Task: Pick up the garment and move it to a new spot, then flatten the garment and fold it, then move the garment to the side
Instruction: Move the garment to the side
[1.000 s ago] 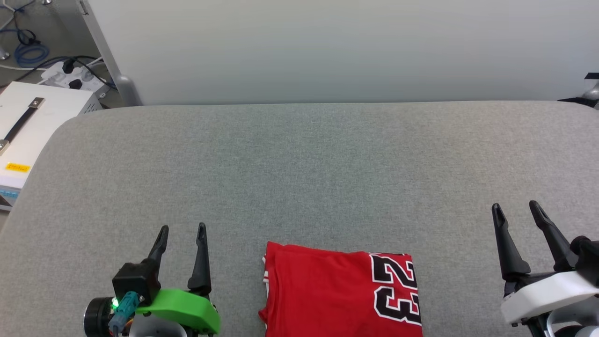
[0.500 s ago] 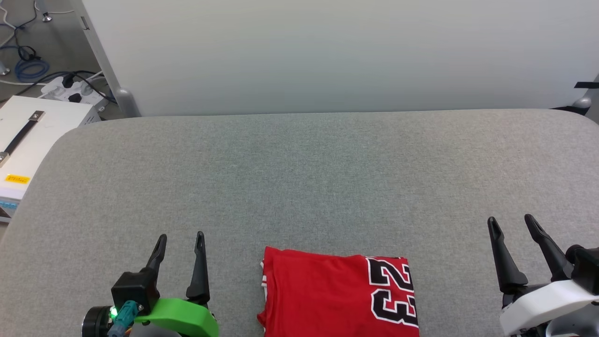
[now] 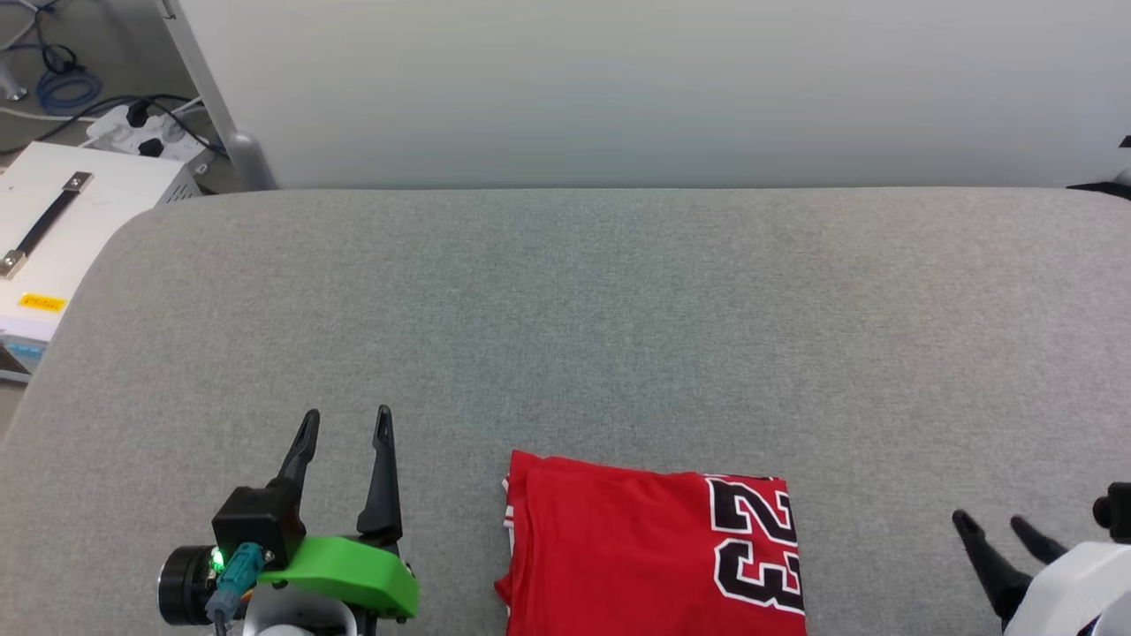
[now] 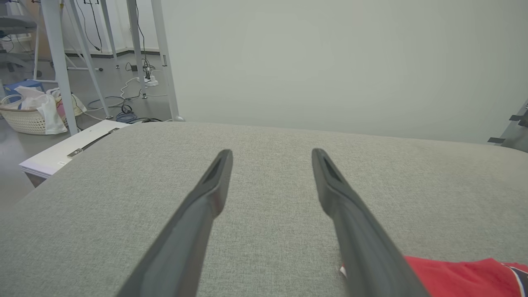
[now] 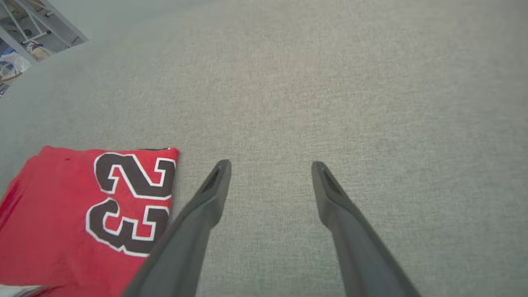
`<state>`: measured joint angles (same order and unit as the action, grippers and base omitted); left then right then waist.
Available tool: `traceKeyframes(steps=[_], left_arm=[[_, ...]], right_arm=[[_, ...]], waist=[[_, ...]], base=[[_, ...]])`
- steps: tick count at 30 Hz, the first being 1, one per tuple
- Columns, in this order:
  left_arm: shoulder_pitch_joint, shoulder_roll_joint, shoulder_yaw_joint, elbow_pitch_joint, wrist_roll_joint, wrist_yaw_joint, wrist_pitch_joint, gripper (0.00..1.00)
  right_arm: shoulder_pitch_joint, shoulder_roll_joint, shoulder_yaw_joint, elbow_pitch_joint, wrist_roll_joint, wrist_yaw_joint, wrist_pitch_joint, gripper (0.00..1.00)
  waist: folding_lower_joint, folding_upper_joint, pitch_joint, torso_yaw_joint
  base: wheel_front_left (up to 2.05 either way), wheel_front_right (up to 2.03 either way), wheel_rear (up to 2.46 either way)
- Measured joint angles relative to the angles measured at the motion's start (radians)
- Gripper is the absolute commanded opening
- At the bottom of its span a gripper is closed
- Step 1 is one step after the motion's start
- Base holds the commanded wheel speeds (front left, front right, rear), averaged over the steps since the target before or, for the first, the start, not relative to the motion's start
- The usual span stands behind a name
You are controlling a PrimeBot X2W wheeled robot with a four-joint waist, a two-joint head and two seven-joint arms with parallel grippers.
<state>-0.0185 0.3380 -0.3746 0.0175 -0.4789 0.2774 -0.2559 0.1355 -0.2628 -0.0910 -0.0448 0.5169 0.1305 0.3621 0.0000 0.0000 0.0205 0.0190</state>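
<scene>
The garment is a red jersey folded into a neat rectangle with a black, white-outlined "23" on its right part, lying on the grey table at the near edge. My left gripper stands open and empty to the left of it, apart from the cloth. Low at the right, my right gripper is open and empty beside the garment. In the right wrist view the garment lies left of the right gripper. A red corner of the garment shows in the left wrist view, right of the left gripper.
A pale wall panel rises behind the table's far edge. Off the table's left side stand a white box with a handle, a power strip and cables on the floor. A laundry basket and metal frame legs show far left.
My right gripper has dropped back toward the lower right corner of the head view, still open. The left gripper and the garment hold their places; the camera has shifted slightly.
</scene>
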Motion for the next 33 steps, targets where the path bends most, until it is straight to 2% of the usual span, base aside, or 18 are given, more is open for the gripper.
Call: traceKeyframes(steps=[3, 8, 16, 23, 24, 25, 26, 33], left_arm=[[-0.011, -0.011, 0.002, -0.005, 0.009, 0.0, 0.0, 1.0], [-0.032, -0.038, 0.007, -0.02, 0.021, -0.008, 0.0, 1.0], [-0.086, -0.07, 0.016, -0.019, 0.059, -0.037, 0.0, 1.0], [-0.104, -0.095, 0.031, -0.006, 0.077, -0.054, 0.0, 1.0], [-0.104, -0.098, 0.035, -0.004, 0.079, -0.055, 0.0, 1.0], [-0.104, -0.1, 0.038, -0.002, 0.081, -0.056, 0.0, 1.0], [-0.104, -0.104, 0.043, 0.0, 0.083, -0.061, 0.0, 1.0], [-0.099, -0.113, 0.066, 0.013, 0.094, -0.072, 0.0, 1.0]], right_arm=[[0.015, -0.025, 0.032, 0.026, 0.092, 0.0, 0.109, 1.0], [0.022, -0.015, 0.091, 0.04, 0.222, 0.0, 0.222, 1.0], [-0.069, 0.007, 0.217, 0.093, 0.328, 0.0, 0.264, 1.0], [-0.122, 0.005, 0.258, 0.167, 0.387, 0.002, 0.307, 1.0], [-0.126, 0.004, 0.258, 0.172, 0.393, 0.002, 0.314, 0.49], [-0.128, 0.003, 0.259, 0.175, 0.395, 0.003, 0.318, 0.16], [-0.133, 0.001, 0.259, 0.178, 0.395, 0.003, 0.324, 0.0], [-0.155, 0.0, 0.279, 0.18, 0.39, 0.002, 0.319, 0.0]], waist=[[0.0, 0.0, 0.021, 0.013], [0.0, 0.0, 0.064, 0.036], [0.0, 0.0, 0.143, 0.075], [0.0, 0.0, 0.194, 0.119], [0.0, 0.0, 0.199, 0.124], [0.0, 0.0, 0.202, 0.128], [0.0, 0.0, 0.204, 0.131], [0.0, 0.0, 0.185, 0.122]], base=[[0.0, 0.0, 0.0], [0.0, 0.0, 0.0], [0.0, 0.0, 0.0], [0.0, 0.0, 0.0], [0.0, 0.0, 0.0], [0.0, 0.0, 0.0], [0.0, 0.0, 0.0], [0.0, 0.0, 0.0]])
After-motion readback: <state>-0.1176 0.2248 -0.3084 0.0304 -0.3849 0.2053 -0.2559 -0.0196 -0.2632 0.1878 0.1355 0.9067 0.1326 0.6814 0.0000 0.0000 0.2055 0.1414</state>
